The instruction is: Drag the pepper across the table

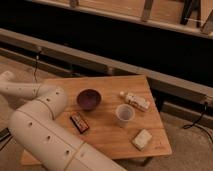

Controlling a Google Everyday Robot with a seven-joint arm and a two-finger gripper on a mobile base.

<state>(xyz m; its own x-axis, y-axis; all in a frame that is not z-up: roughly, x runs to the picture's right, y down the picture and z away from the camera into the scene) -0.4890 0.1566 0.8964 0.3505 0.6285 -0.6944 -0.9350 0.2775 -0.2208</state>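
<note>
The wooden table [107,131] fills the middle of the camera view. No small orange pepper shows on it; it is hidden or out of view. My white arm [42,127] rises from the bottom of the frame, bends over the table's left side and runs off the left edge [7,85]. The gripper is out of view past that edge.
On the table are a dark purple bowl [89,98], a white cup [124,114], a small bottle lying on its side [136,101], a red-and-black packet [79,122] and a pale rectangular block [142,139]. A dark rail and wall [125,65] run behind the table.
</note>
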